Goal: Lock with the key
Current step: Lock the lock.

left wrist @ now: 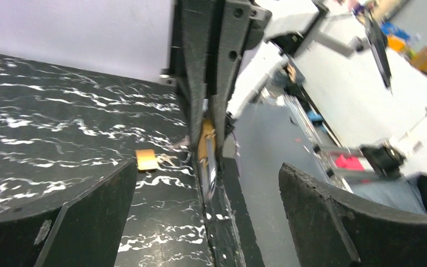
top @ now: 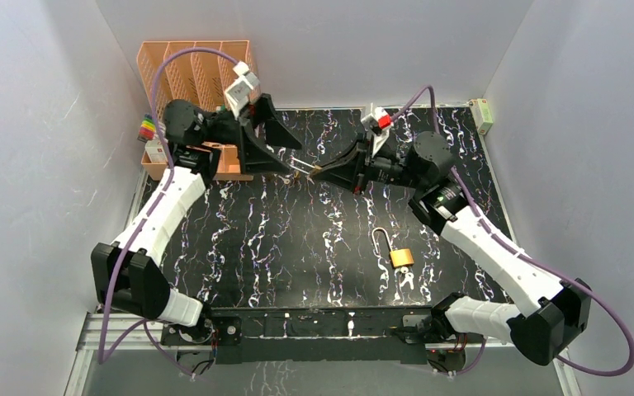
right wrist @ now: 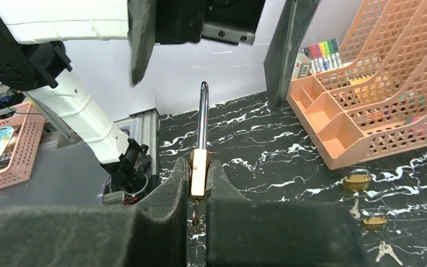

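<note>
Right gripper pinches the padlock body; left gripper is spread wide. Risk: the narrow grip lets the padlock pivot under load.

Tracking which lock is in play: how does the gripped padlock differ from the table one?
The gripped padlock is clamped in the right gripper; the table padlock lies flat, untouched. The gripped padlock's shackle points into the open left gripper; the table padlock's lies free. Both are brass-bodied.
</note>
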{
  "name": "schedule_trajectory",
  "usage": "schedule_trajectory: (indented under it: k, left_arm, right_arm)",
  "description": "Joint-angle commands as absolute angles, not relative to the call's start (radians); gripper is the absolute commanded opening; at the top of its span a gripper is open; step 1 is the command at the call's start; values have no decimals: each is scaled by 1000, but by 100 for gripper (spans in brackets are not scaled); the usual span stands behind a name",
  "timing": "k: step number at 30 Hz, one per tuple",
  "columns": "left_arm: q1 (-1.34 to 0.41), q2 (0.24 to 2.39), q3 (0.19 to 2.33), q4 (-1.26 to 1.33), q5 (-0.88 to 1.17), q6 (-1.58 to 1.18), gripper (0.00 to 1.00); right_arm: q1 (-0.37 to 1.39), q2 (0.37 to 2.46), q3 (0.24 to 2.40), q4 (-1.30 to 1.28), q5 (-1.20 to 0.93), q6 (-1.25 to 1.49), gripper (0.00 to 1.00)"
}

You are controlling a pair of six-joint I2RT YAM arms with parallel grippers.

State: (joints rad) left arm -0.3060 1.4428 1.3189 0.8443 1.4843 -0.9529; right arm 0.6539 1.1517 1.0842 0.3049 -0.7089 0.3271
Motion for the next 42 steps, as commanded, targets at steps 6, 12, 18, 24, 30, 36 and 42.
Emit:
schedule_trajectory:
  k: [6,12,18,24,30,36,42]
  left_arm:
    - [-81,1184,1315,122,777,-329,98]
    - [-80,1196,1361,-132,799,-93,98]
    - [-81,1365,1628,-734,1279,237,98]
    - [-81,1492,1700,-1235,1578,747,98]
    - [-66,1468,1750,-1308,1724,923,90]
    - [-33,1498,1905,-1333,1731,911,83]
    - [-8,1670,2099,-1313,1725,828,87]
  right_arm:
    - [589,1046,1234,-10,-674,174,0]
    - [584,1059,1307,-134,-654,140,0]
    - [581,1100,1383,-179,-662,138,0]
    - [578,1142,1446,-204,-730,151,0]
    - [578,1209,1457,-141,-808,226,0]
    - [578,1293,1463,-17,-876,346,0]
    - [577,1336,1501,61,-905,393,0]
